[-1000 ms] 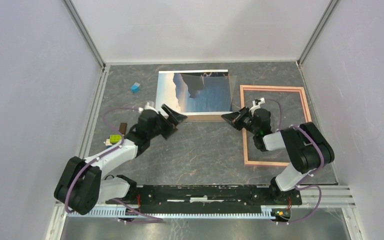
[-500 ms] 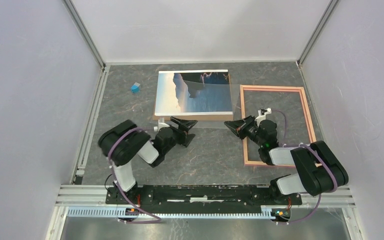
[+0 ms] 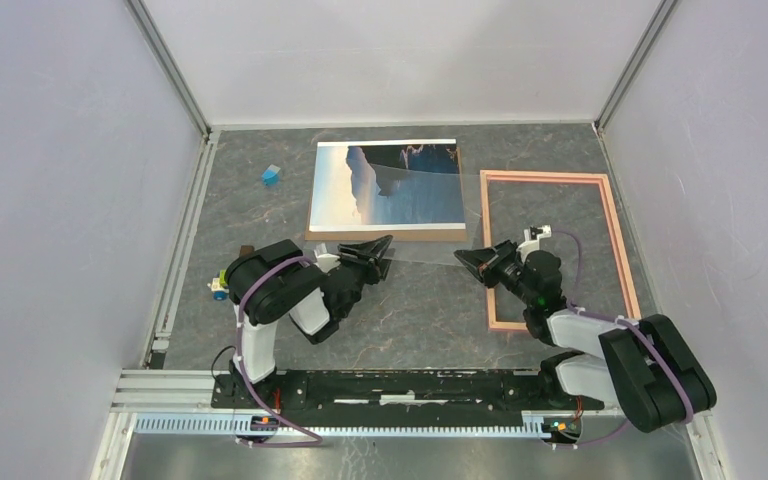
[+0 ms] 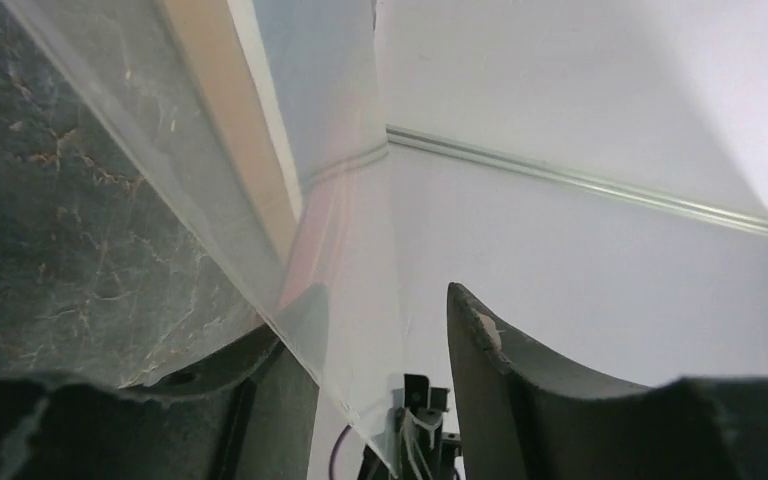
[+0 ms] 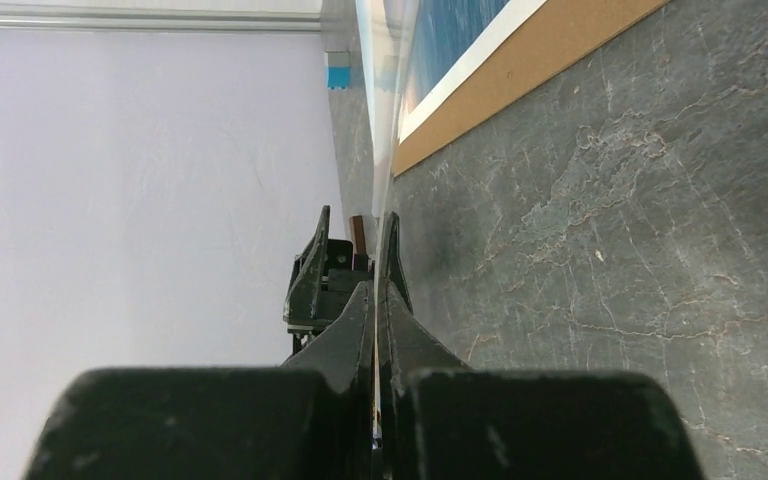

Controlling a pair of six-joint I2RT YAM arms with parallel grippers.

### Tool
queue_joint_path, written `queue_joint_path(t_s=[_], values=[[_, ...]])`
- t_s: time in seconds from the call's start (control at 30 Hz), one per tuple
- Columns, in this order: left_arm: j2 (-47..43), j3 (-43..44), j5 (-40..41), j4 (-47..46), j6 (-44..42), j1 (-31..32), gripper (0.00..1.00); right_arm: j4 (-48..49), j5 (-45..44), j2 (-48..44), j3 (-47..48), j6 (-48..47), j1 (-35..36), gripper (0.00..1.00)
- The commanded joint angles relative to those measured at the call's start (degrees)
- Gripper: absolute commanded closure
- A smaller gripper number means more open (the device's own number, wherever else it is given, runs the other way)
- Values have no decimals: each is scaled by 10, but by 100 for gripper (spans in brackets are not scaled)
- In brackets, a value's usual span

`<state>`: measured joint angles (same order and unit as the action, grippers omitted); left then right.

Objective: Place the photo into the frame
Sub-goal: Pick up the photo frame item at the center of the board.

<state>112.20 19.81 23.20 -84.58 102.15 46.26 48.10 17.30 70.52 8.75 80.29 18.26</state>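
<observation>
Right wrist view: right tool (image 5: pixel 375 300) clenched on the near edge of the clear sheet (image 5: pixel 386 130); left tool (image 4: pixel 380 335) released, straddling it loosely. Left should clamp before any carrying. Photo (image 3: pixel 385 185) lies mid-far worktop (image 3: pixel 410 310); frame (image 3: pixel 545 177) along the right edge.

The photo (image 3: pixel 388 183) hides most of the brown board (image 3: pixel 400 235); the right arm (image 3: pixel 600 345) hides part of the frame (image 3: pixel 550 177).
</observation>
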Motion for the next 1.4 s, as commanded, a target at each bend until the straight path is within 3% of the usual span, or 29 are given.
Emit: queue_joint_path(t_s=[0.0, 0.17, 0.3, 0.37, 0.4, 0.43, 0.47, 0.5, 0.53, 0.67, 0.77, 0.9, 1.03, 1.37], values=[[9, 15, 58, -30, 55, 2, 46, -21, -17, -33, 5, -6, 2, 100], [-7, 0, 87, -40, 42, 3, 59, -88, -34, -81, 1, -26, 2, 100], [-15, 2, 81, -12, 33, 3, 79, -148, -44, -115, 9, -51, 2, 100], [-13, 2, 83, -13, 27, 3, 84, -186, -54, -138, 14, -65, 2, 98], [-14, 4, 83, -13, 23, 3, 87, -217, -62, -154, 18, -84, 2, 92], [-15, 5, 78, -15, 12, 3, 92, -260, -78, -168, 33, -117, 3, 79], [-16, 8, 70, -16, 0, 2, 96, -324, -107, -184, 53, -150, 3, 64], [-22, 10, 58, -15, -21, 0, 98, -383, -134, -196, 81, -199, 3, 41], [-30, 13, 44, -6, -35, -1, 98, -444, -163, -204, 114, -257, 2, 26], [-70, 15, -1, 55, -86, -5, 98, -618, -287, -245, 217, -450, 2, 11], [-131, 27, -35, 137, -140, -7, 98, -694, -315, -271, 284, -578, 2, 10], [-239, 125, -97, 393, -273, -5, 98, -801, -315, -289, 375, -648, 2, 10], [-282, 259, -163, 634, -376, -6, 98, -856, -314, -321, 440, -673, 2, 11], [-230, 523, -324, 868, -501, 9, 98, -980, -421, -336, 642, -704, 2, 11]])
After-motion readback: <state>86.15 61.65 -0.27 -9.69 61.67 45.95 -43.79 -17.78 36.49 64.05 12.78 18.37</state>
